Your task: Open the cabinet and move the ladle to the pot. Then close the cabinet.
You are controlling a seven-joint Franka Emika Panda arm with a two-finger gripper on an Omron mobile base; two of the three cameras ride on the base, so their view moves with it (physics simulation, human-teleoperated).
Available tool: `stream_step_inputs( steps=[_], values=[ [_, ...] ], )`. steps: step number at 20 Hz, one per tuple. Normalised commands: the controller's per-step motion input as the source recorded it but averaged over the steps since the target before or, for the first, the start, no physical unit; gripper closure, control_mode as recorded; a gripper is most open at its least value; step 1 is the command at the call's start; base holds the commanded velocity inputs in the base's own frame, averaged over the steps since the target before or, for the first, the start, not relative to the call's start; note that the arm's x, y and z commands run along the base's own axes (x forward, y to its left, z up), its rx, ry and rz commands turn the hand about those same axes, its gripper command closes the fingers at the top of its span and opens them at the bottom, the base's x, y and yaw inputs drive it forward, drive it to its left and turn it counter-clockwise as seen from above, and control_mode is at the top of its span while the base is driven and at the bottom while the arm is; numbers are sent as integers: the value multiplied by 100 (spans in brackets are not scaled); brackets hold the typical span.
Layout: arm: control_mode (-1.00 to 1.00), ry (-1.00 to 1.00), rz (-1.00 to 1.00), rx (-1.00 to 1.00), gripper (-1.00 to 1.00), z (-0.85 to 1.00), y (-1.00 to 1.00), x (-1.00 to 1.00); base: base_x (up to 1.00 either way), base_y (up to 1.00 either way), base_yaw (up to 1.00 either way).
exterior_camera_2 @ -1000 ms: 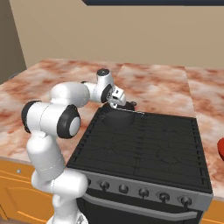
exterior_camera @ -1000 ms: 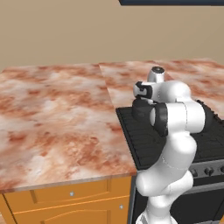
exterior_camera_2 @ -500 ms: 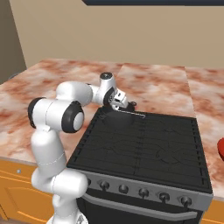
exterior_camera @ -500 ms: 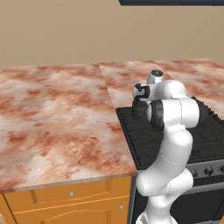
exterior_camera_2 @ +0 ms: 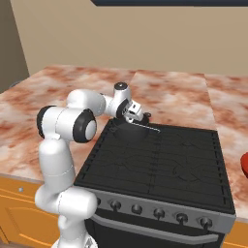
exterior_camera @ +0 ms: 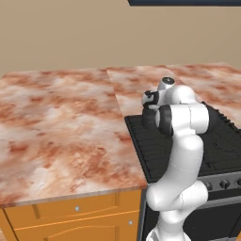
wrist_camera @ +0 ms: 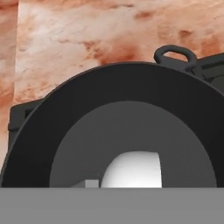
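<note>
The dark round pot (wrist_camera: 131,113) lies right under the hand, with a loop handle at its far rim. In the right base view the pot (exterior_camera_2: 127,131) stands on the stove's back left corner. My gripper (exterior_camera_2: 133,114) hangs just above it, shut on the ladle (exterior_camera_2: 147,127), whose thin silver handle sticks out to the right over the burners. The ladle's pale round bowl (wrist_camera: 133,169) shows low inside the pot's opening. The cabinet is below the counter.
The black stove (exterior_camera_2: 164,169) has a row of knobs along its front. Marbled reddish counter (exterior_camera_2: 58,97) runs to the left and behind it. A red object (exterior_camera_2: 244,164) peeks in at the right edge. Orange drawers (exterior_camera: 70,216) sit below the counter.
The hand has moved a little to the right and down with the ladle, ending over the pot. The elbow has swung slightly right.
</note>
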Motion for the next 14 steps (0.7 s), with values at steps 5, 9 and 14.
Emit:
stream_step_inputs(
  steps=[5,9,14],
  values=[
    [-100,0,0,0,100,-28,-1,30,0,0,0],
    [-100,0,0,0,100,-26,-1,23,0,0,0],
    [-100,0,0,1,100,-37,0,17,0,0,0]
  ],
)
